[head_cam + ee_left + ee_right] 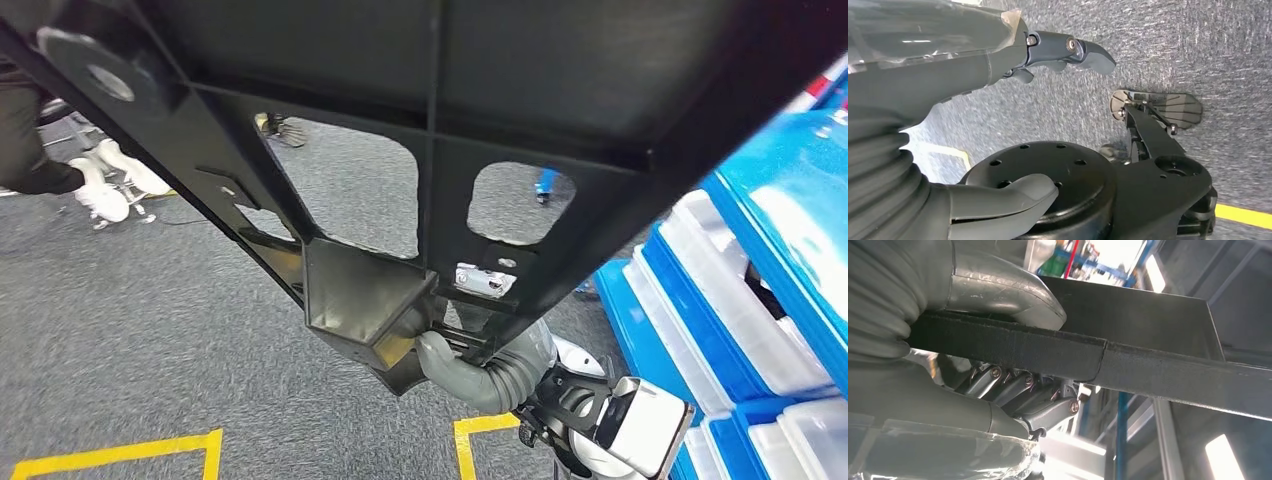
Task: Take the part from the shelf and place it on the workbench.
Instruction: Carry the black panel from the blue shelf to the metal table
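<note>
Head view: the big black metal part [430,120] fills the top of the frame, lifted above the grey carpet [130,330]. It slants long-ways from the upper left down past the middle. The right hand [455,350], low in the middle, pinches its lower edge, thumb on one side and fingers on the other, probably to carry it. In the left wrist view, the left hand [998,125] has its fingers apart and holds nothing.
</note>
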